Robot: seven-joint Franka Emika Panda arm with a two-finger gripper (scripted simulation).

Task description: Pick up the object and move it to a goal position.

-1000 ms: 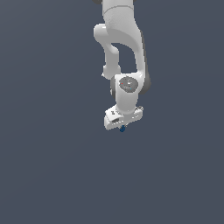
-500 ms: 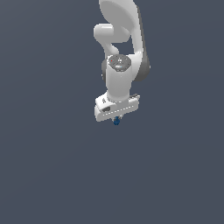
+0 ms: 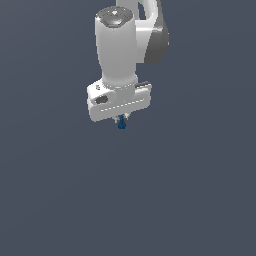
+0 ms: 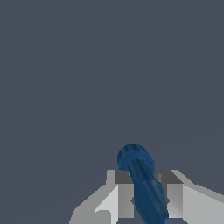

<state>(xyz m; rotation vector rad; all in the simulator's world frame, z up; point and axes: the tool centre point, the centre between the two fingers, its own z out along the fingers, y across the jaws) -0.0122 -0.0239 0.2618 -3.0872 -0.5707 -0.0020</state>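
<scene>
Tool (image 3: pixel 121 119) first: the white two-fingered tool is clamped on the small dark blue elongated object (image 3: pixel 121 124), and the wrist view makes that plain, with one grey finger pad (image 4: pixel 125 199) pressed to one side of the blue piece (image 4: pixel 144 186) and its partner tight against the other. The blue object pokes out past the fingertips, its rounded end leading. In the exterior view only a small blue tip shows, hanging directly under the tool's broad white body, fingers barely visible above it. Above that, the white Franka arm (image 3: pixel 117 45) rises as a thick cylinder, with a grey-shaded joint behind it toward the exterior view's right. All around is a plain dark grey-blue background, and the object touches nothing but the fingers.
</scene>
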